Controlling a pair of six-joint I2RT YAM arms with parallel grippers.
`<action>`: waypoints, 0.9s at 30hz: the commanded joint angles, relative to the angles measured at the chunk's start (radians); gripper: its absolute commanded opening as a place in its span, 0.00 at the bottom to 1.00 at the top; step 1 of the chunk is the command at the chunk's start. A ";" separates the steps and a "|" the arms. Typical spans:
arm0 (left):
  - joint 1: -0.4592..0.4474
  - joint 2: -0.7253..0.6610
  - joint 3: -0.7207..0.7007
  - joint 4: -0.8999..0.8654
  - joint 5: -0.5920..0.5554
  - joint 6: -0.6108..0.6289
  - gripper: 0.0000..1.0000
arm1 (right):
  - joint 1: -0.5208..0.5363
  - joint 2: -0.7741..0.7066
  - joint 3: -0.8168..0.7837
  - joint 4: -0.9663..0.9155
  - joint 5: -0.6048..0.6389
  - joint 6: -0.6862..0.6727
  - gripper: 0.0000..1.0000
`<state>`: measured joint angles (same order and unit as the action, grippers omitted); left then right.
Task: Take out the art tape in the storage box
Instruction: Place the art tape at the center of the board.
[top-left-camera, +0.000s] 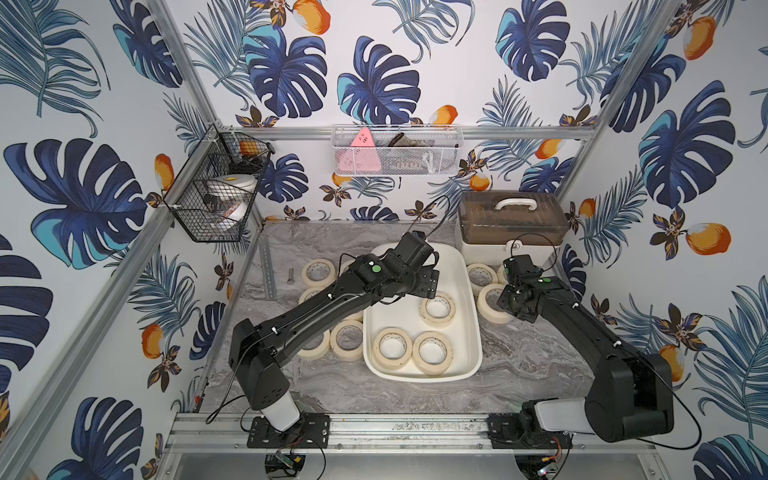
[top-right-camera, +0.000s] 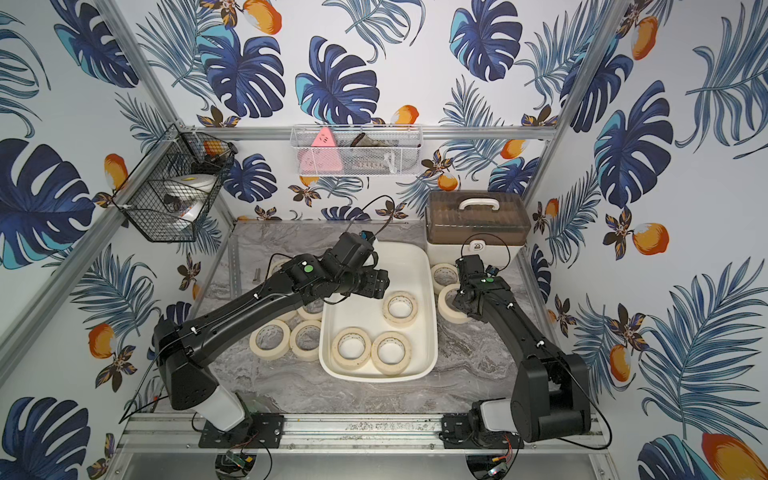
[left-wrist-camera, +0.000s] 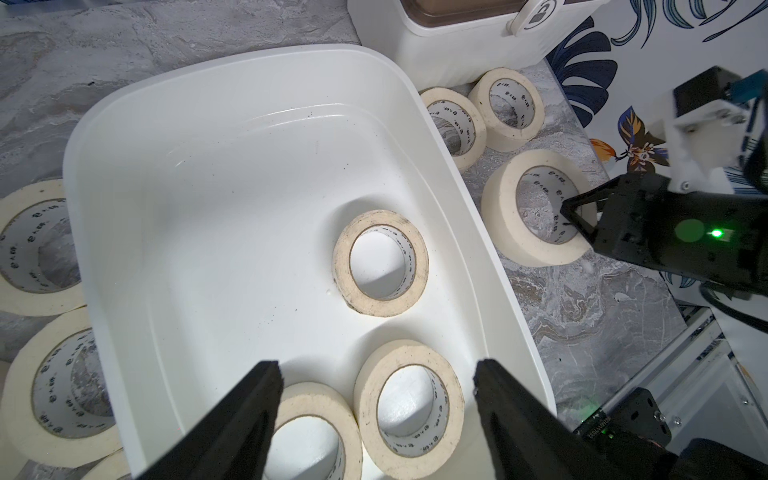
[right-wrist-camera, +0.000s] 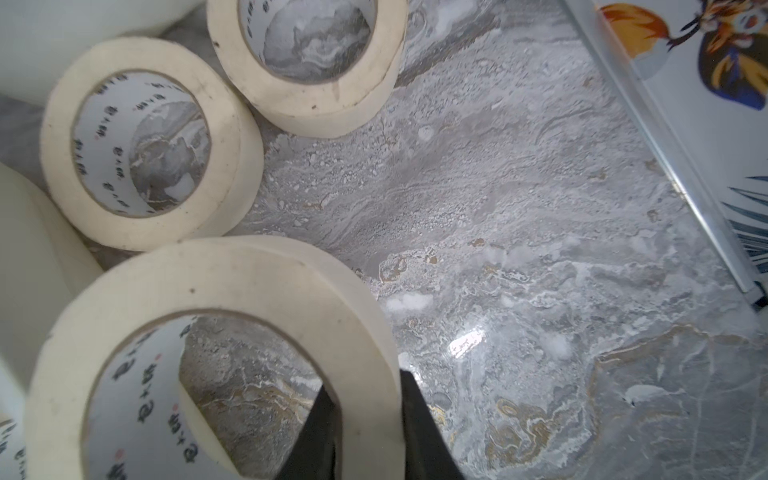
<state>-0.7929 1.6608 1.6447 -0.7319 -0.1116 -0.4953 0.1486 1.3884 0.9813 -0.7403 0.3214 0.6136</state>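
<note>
Three masking-tape rolls (top-left-camera: 437, 309) are left in our storage box (left-wrist-camera: 208, 187); the others lie on the worktop (right-wrist-camera: 540, 208). Our left hand (left-wrist-camera: 376, 374) hangs apart above the box; our right hand (right-wrist-camera: 368, 384) is clamped on an outside roll (right-wrist-camera: 249, 266).

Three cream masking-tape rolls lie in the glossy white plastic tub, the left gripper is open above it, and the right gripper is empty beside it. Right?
No, the right gripper is not empty. The right wrist view shows it shut on the wall of a cream masking-tape roll, one finger inside the ring, one outside. The rest stands.
</note>
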 joint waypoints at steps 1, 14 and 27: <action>0.007 -0.006 -0.008 0.018 0.003 0.001 0.81 | -0.003 0.035 -0.019 0.077 -0.044 0.018 0.00; 0.025 -0.024 -0.055 0.026 0.015 -0.014 0.81 | -0.002 0.118 -0.098 0.237 -0.042 -0.003 0.00; 0.031 -0.041 -0.074 0.032 0.025 -0.025 0.81 | -0.011 0.214 -0.075 0.263 0.010 0.005 0.00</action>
<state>-0.7639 1.6218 1.5703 -0.7151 -0.1005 -0.5037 0.1425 1.5959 0.8993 -0.4992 0.3042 0.6094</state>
